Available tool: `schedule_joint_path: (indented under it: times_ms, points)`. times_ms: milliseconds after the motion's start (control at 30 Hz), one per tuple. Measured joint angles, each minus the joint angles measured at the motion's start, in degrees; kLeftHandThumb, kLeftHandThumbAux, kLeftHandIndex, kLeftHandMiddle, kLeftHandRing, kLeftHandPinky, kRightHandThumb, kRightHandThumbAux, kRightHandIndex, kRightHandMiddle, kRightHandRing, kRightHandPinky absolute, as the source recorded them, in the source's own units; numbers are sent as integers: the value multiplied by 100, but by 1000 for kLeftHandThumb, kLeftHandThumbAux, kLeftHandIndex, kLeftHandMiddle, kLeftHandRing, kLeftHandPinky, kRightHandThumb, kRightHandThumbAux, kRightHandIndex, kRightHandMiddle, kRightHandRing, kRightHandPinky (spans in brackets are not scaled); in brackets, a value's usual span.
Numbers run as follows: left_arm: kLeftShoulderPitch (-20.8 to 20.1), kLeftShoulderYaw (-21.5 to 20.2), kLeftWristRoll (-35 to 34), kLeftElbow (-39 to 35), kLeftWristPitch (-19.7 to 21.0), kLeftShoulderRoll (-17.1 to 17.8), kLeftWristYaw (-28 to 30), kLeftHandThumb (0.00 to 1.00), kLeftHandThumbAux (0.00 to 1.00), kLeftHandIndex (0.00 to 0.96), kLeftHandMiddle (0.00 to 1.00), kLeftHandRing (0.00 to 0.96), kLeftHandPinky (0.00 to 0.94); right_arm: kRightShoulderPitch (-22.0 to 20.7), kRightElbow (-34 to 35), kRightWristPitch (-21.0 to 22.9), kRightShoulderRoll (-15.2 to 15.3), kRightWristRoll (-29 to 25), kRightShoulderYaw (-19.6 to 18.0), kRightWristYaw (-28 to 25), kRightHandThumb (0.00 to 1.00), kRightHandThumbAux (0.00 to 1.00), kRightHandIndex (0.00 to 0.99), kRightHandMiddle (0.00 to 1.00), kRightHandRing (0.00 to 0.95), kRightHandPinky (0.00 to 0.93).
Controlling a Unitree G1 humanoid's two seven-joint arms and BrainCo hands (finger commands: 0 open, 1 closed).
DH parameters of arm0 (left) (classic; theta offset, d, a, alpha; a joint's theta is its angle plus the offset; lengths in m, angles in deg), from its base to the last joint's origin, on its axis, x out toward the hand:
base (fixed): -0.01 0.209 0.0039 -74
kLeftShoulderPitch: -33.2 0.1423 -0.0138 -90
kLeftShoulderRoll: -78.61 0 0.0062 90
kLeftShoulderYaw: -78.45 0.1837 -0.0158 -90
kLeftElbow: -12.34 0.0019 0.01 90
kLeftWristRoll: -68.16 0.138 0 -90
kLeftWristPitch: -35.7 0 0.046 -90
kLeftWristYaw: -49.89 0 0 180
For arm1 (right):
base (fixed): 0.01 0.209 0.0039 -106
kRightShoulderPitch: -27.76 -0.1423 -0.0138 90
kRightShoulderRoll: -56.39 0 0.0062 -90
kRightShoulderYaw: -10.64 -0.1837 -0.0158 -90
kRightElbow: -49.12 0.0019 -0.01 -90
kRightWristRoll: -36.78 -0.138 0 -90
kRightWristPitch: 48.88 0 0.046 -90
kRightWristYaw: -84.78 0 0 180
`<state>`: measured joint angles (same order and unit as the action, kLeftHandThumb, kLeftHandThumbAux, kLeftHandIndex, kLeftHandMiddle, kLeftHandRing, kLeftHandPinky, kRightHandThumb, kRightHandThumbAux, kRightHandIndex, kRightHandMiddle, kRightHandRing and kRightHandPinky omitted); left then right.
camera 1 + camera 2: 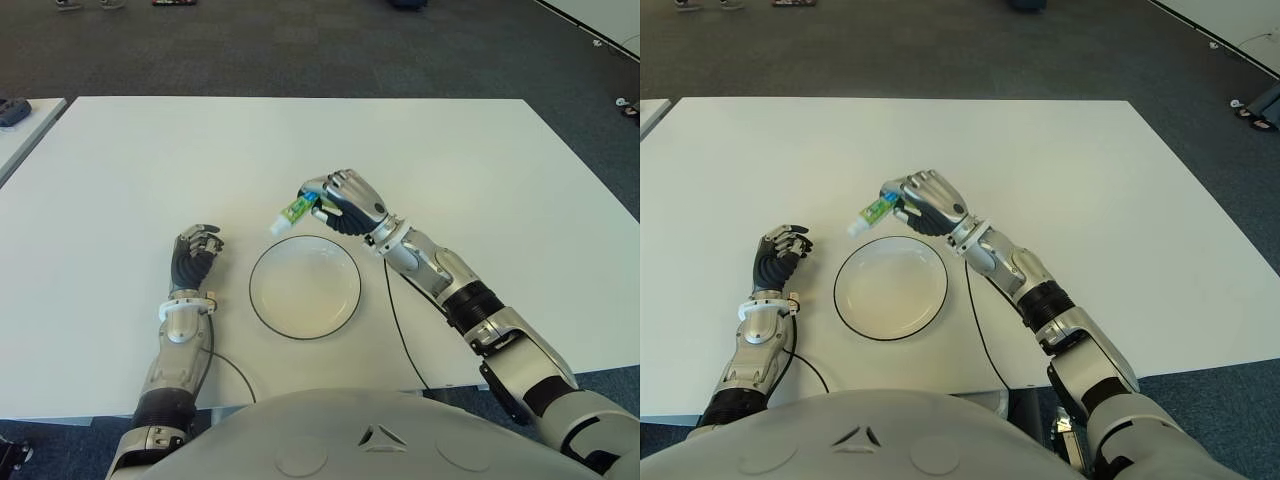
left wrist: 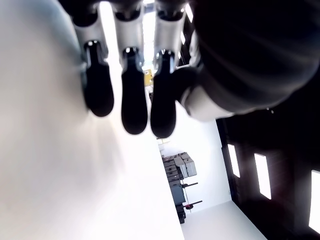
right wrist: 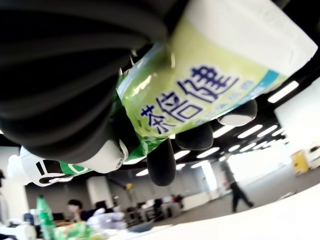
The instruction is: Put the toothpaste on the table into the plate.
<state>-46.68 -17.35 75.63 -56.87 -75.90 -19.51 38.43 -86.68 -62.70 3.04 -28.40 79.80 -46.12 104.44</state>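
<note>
One toothpaste tube (image 1: 297,210) sits clamped in your right hand (image 1: 345,203), carried just off the plate's (image 1: 343,318) twelve o'clock rim. Next, bring it toward six o'clock over the dish and release. Your left hand (image 1: 197,250), curled empty, waits at the plate's nine o'clock.

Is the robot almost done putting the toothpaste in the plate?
About halfway. Done: the right hand has grasped the toothpaste and holds it at the far rim of the plate, cap pointing left. Left: lower it in and let go; the plate holds nothing yet. The left hand is left of the plate.
</note>
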Motion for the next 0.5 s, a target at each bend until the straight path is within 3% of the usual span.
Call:
schedule_joint_path:
  times_ms: [333,500]
  points:
    - [4,-5,-3,-9,4,-17,0,706,716,433,578,574,535,165,179,-630,222,344,132,-213,722,713,440,878,871,883]
    - [11,-7,-1,-9,4,-17,0,706,716,433,575,572,531,201,260,-764,257,852,302,-191,720,713,441,882,883,899]
